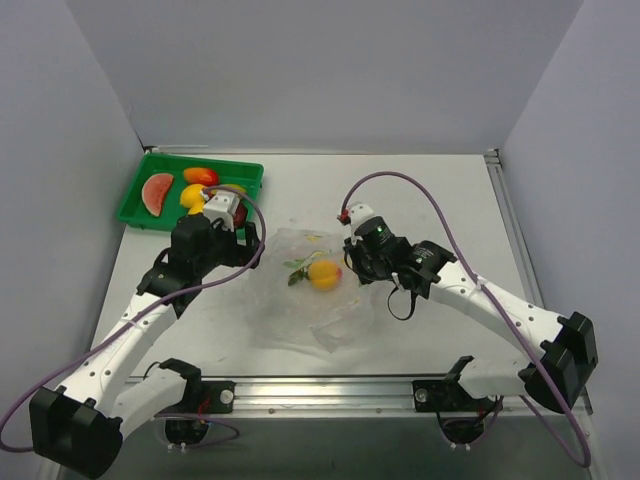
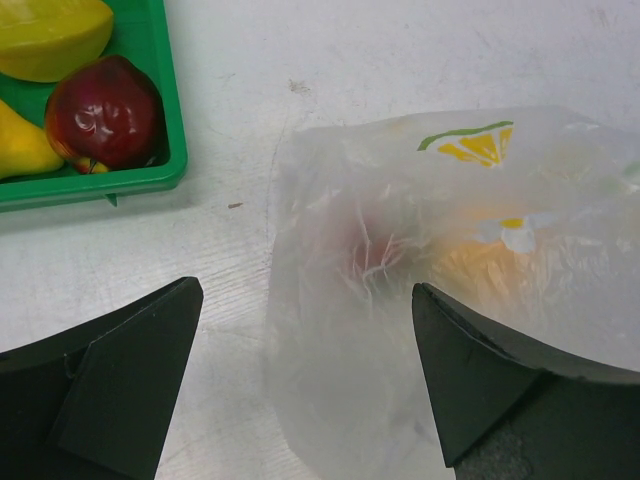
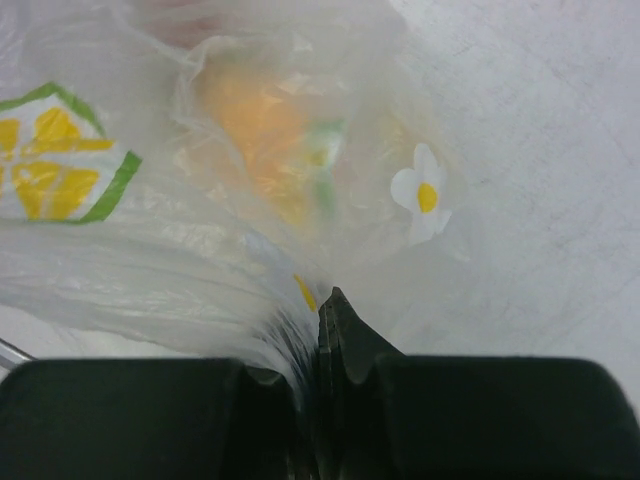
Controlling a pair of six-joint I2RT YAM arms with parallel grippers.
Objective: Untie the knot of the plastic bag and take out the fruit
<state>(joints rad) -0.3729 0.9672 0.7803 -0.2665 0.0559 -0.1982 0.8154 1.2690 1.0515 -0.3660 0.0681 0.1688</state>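
Here, right end effector [image 3: 328,318] pinched shut on plastic bag [image 3: 120,270], left end effector [image 2: 305,290] spread wide, lemon-slice print [image 2: 470,145] on film.

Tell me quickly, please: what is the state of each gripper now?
Left gripper: open, holding nothing.
Right gripper: closed on the plastic bag.

Orange fruit [image 1: 323,273] inside clear bag [image 1: 318,322]

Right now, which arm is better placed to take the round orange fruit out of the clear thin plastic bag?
Probably the left. The left hand is open and empty, close to the clear thin plastic bag. The right hand is shut on a fold of that bag, so it can hold it steady.
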